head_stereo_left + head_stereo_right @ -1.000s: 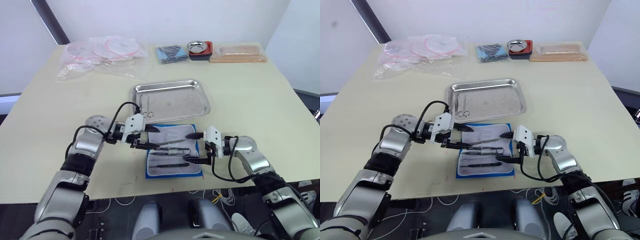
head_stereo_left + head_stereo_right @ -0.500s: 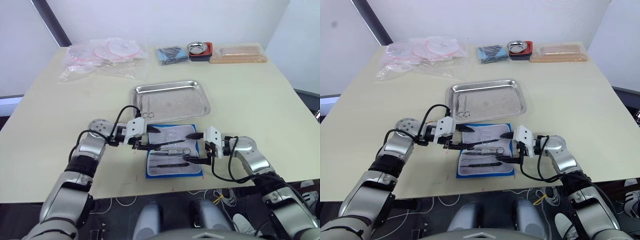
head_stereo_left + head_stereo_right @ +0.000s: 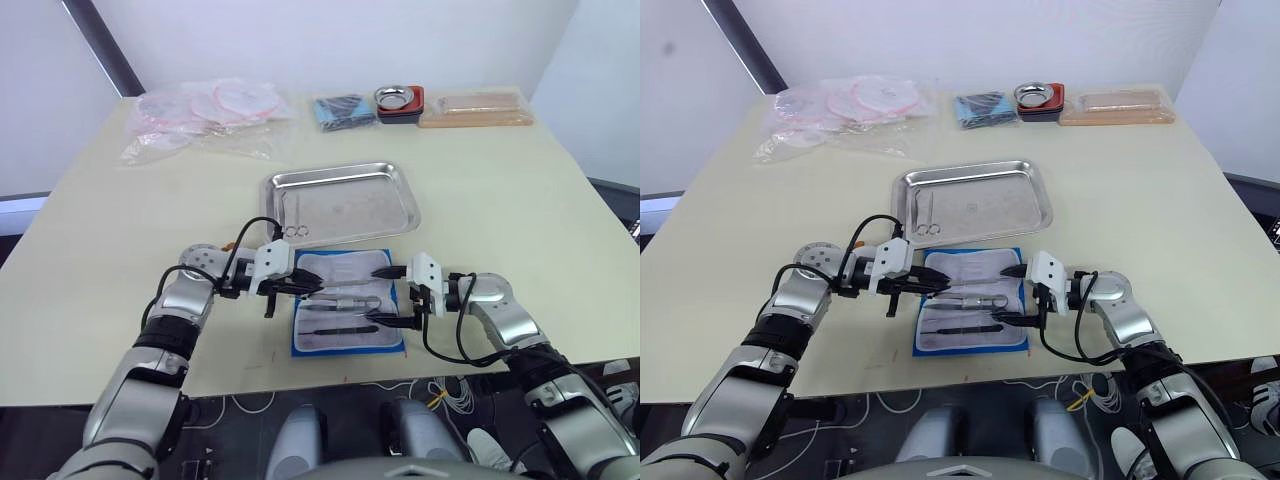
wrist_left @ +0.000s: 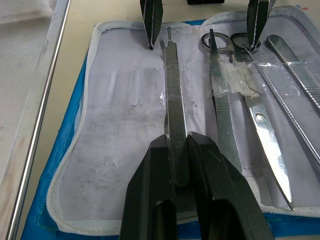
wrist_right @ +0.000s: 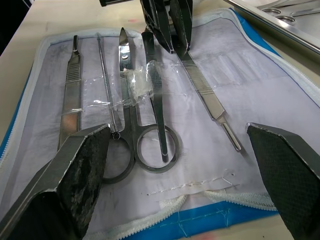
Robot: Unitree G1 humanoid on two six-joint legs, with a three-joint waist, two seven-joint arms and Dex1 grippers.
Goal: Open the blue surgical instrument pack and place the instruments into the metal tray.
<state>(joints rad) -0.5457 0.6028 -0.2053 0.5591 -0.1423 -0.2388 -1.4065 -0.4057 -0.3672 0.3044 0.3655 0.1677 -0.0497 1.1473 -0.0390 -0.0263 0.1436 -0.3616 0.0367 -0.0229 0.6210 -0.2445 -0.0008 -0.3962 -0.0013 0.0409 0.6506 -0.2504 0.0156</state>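
A: Left wrist view first; the left claw (image 4: 179,150) has its two fingers pressed together on the near end of a flat steel handle (image 4: 174,100); the handle runs straight away from the claw along the fingers' own line, so claw and tool share one axis.

B: And what is it lying on?

A: The opened blue pack (image 3: 345,306), flat on the worktop (image 3: 120,230) with its pale lining up; the handle's far part lies under a clear strap (image 4: 160,86) on that lining, so my guess is it must slide out lengthwise towards the claw, not lift straight up.

B: The other tools?

A: Beside it, lying parallel: scissors (image 5: 131,102) with ring handles, tweezers (image 5: 156,107) across one ring, a thin probe (image 5: 107,90) and another flat handle (image 5: 71,87); one more pair of scissors (image 3: 291,222) lies in the tray already.

B: Where does the tray sit from the held tool?

A: The metal tray (image 3: 400,170) lies just past the pack's far edge, away from the robot; the move there runs across the tool's long axis; the left arm is the one already holding it.

B: And the right side?

A: The right claw (image 3: 384,296) is spread wide over the pack's right end, gripping nothing; its fingers straddle the scissors' ring-handle end.
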